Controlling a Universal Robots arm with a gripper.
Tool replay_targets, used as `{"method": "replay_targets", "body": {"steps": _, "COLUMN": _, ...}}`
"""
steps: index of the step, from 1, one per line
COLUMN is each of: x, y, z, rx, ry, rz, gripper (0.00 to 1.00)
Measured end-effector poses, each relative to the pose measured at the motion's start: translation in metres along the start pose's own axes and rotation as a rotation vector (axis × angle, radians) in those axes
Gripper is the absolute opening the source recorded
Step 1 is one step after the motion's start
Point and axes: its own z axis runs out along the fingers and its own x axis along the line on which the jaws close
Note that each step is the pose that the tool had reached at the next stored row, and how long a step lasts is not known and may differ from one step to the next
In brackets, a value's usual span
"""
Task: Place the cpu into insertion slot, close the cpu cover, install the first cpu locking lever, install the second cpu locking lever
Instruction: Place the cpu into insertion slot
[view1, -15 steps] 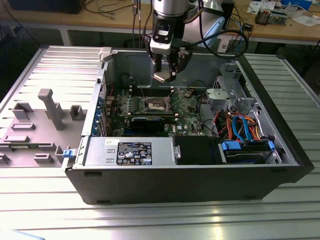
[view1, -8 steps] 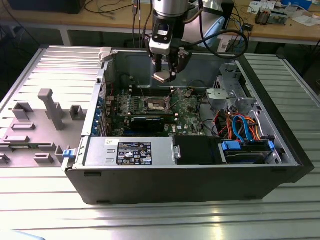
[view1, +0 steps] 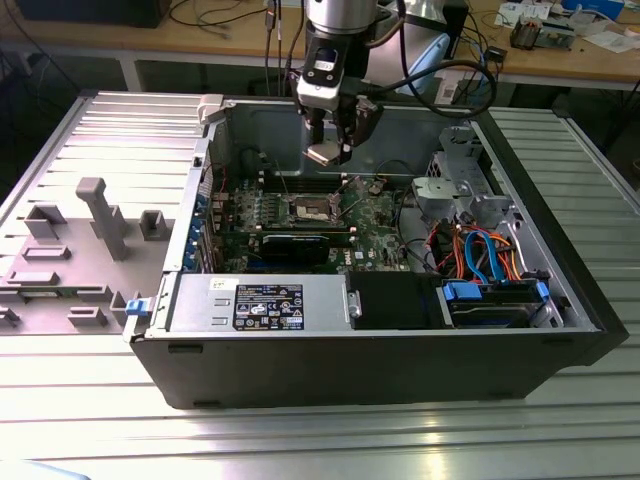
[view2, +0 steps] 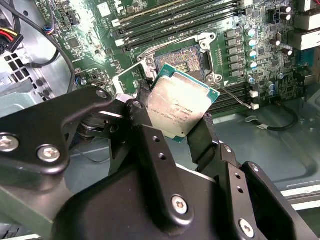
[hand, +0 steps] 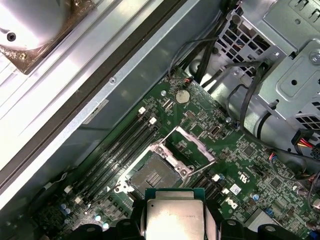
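Silver cpu (view2: 182, 107) tilted, raised near uncovered insertion slot (view2: 182, 60)

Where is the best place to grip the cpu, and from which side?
By two opposite edges, coming down over its metal top, as the gripper does here. The cpu is a thin flat square, so only its edges offer parallel faces, and the underside stays free for the slot.

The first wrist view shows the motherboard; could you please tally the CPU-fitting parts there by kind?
cpu: 1
insertion slot: 1
cpu cover: 1
Total: 3
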Motion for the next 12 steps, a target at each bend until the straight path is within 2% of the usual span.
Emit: {"method": "replay_targets", "body": {"steps": 12, "x": 0.0, "y": 0.0, "z": 0.0004, "rx": 0.0014, "ry": -0.0017, "rz": 0.025, "gripper": 0.55}}
